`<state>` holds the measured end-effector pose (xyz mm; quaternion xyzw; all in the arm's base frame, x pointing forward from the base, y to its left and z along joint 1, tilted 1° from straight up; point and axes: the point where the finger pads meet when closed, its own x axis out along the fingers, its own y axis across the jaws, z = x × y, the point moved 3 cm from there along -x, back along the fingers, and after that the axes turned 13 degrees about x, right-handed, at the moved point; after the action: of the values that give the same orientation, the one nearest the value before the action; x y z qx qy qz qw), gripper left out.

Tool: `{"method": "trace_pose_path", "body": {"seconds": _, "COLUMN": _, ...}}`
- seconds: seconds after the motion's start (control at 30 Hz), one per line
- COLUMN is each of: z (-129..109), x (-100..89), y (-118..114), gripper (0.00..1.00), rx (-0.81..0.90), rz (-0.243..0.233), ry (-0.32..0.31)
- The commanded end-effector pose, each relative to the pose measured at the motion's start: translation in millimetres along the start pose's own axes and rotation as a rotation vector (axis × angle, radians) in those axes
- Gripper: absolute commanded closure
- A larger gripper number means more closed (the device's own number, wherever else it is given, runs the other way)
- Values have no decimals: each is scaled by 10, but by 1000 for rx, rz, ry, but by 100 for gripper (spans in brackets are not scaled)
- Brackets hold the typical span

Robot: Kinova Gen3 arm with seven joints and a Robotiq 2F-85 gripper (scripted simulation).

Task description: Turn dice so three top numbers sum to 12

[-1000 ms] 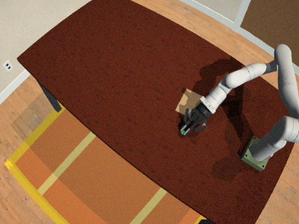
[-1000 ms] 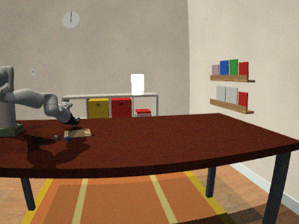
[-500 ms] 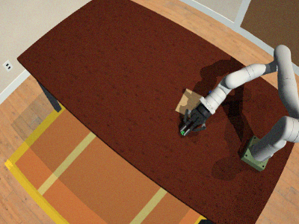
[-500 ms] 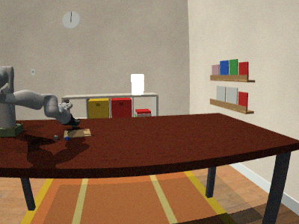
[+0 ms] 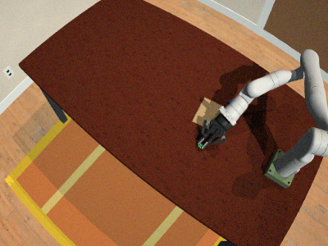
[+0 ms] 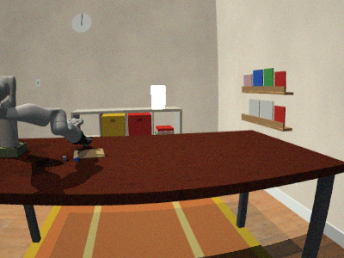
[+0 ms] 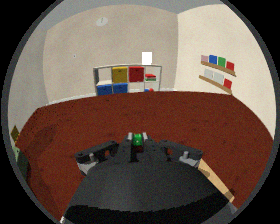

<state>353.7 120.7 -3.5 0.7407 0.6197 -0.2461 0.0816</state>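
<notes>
Overhead, a brown table [image 5: 135,66] [image 6: 181,159] [image 7: 150,112] stands across an orange rug [image 5: 111,189] [image 6: 142,228].

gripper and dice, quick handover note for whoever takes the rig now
Gripper: jaws shut on the green die, beside the mat in the top view.
Blue die: by a mat corner. Grey die: on the table, off the mat.
Done: green die gripped; mat looks flat.
Left: all three fully on the mat, tops totalling 12, let go. Numbers unreadable.
</notes>
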Motion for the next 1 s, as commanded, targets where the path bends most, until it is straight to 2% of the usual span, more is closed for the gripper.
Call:
{"method": "trace_pose_path", "body": {"seconds": 0.0, "z": -4, "x": -3, "y": 2, "gripper": 89, "rx": -1, "rz": 0, "ry": 0}}
{"method": "trace_pose_path", "body": {"seconds": 0.57, "z": -4, "x": -3, "y": 2, "gripper": 89, "rx": -1, "rz": 0, "ry": 0}}
{"method": "trace_pose_path", "body": {"seconds": 0.7, "z": -4, "x": -3, "y": 2, "gripper": 81, "rx": -1, "rz": 0, "ry": 0}}
{"method": "trace_pose_path", "body": {"seconds": 0.77, "z": -4, "x": -3, "y": 2, "gripper": 81, "rx": -1, "rz": 0, "ry": 0}}
{"method": "trace_pose_path", "body": {"seconds": 0.8, "z": -4, "x": -3, "y": 2, "gripper": 77, "rx": -1, "rz": 0, "ry": 0}}
{"method": "trace_pose_path", "body": {"seconds": 0.97, "z": -4, "x": -3, "y": 2, "gripper": 73, "rx": -1, "rz": 0, "ry": 0}}
